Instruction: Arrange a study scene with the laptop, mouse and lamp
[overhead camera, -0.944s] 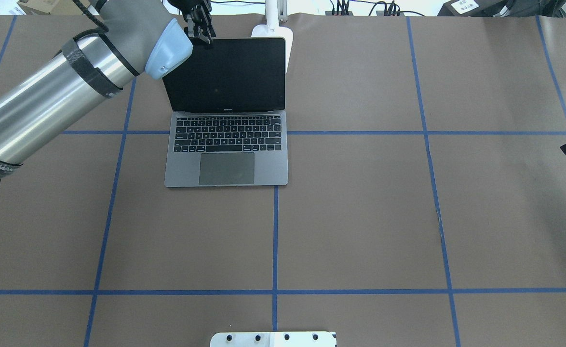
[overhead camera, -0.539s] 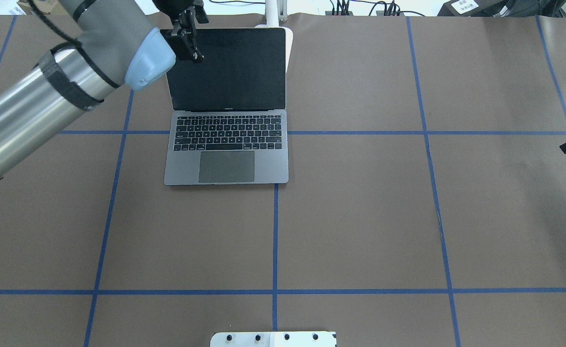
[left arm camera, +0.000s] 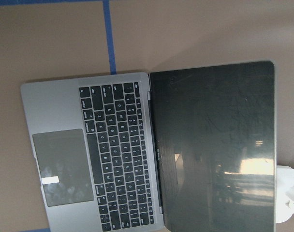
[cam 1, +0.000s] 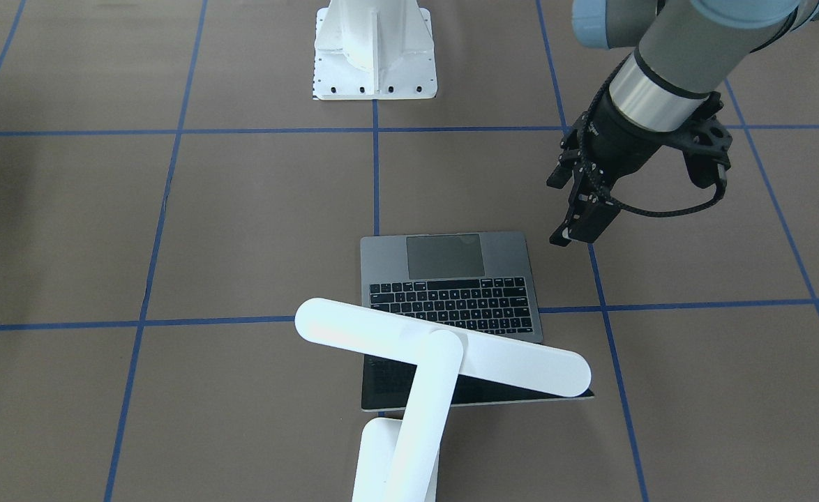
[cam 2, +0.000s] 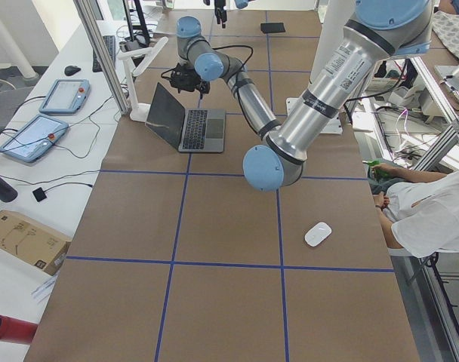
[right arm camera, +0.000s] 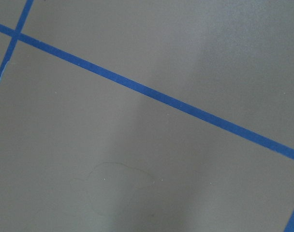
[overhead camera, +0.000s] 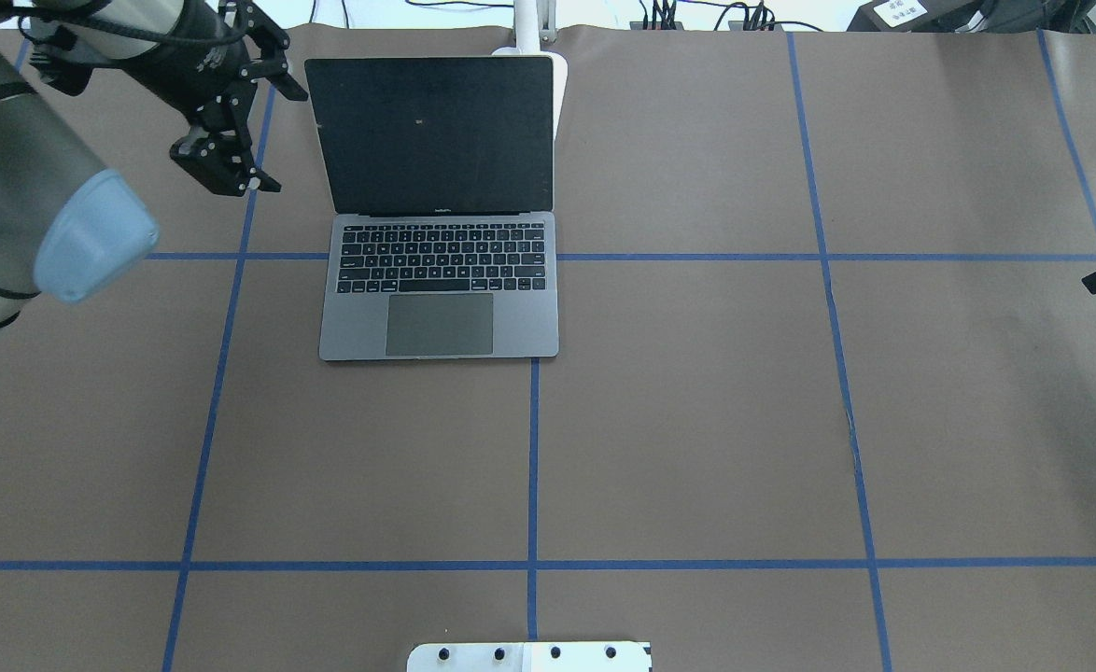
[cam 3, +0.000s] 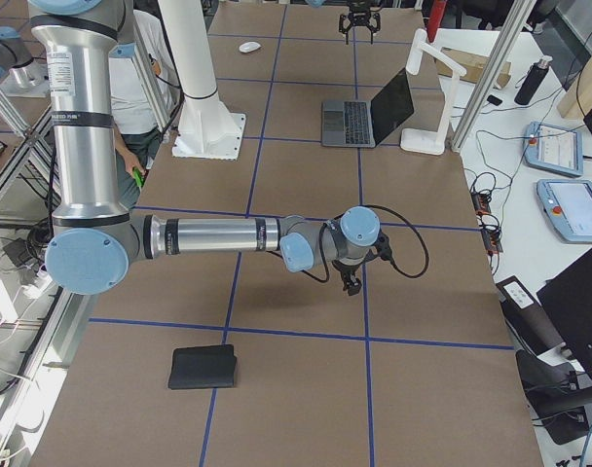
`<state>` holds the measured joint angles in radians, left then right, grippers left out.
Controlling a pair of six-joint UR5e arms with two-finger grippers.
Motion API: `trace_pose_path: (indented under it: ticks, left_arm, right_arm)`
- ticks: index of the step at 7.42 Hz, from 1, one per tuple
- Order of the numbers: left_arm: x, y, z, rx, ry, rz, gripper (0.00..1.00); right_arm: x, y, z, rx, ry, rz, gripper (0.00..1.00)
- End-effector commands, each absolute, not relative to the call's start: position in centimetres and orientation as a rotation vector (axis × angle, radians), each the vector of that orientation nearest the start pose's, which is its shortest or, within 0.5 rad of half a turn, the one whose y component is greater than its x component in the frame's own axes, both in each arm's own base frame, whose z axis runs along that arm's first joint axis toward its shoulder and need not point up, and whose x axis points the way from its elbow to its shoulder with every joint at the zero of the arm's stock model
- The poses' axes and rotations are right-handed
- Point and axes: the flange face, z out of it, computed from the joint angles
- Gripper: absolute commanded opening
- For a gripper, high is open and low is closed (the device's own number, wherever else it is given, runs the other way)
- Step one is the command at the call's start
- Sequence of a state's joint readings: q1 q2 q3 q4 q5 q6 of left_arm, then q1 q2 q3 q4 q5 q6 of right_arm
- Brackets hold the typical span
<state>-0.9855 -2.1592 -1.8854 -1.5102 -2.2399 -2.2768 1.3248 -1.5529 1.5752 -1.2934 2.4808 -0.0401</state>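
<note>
Laptop (overhead camera: 440,238) sitting open; lamp (cam 1: 444,352) standing right behind its screen; mouse (cam 2: 318,234) lying well off laptop's left flank. Left gripper (overhead camera: 227,168) hanging beside that same flank, nearer arm, fingers wide open, nothing between them; right gripper (cam 3: 351,283) state: cannot tell.

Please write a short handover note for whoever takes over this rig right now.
Left gripper: empty, hanging clear of the laptop's side; it is open.
Right gripper: low over bare table, away from everything; state unclear.
Laptop: open, screen dark.
Lamp: standing just behind the laptop, its head above the screen.
Mouse: lying alone toward the table's left end, far from the laptop.
Left to do: probably bring the mouse beside the laptop.
</note>
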Motion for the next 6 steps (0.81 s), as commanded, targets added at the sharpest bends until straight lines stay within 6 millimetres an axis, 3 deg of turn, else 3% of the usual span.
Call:
trace_pose_path:
  ticks: [1, 2, 4, 5, 6]
  left_arm:
    - [23.5, -49.0, 22.9, -0.412, 0.968, -1.028, 0.99]
    - [21.9, -46.5, 26.4, -0.346, 0.946, -0.896, 0.99]
    - [18.5, -43.8, 31.7, -0.217, 0.903, -0.643, 0.99]
    - [15.9, -42.9, 34.8, -0.143, 0.870, -0.506, 0.99]
    - [12.5, -42.2, 37.9, -0.072, 0.850, -0.360, 0.99]
  right_arm:
    - [-7.0, -50.1, 60.2, 0.190, -0.943, -0.402, 0.99]
    - [-6.9, -49.3, 60.5, 0.179, -0.968, -0.400, 0.99]
    - [-5.9, -45.0, 62.2, 0.140, -0.977, -0.385, 0.99]
    - [-5.3, -42.7, 64.1, 0.112, -0.972, -0.385, 0.97]
    - [-4.5, -40.0, 66.1, 0.159, -0.969, -0.463, 0.89]
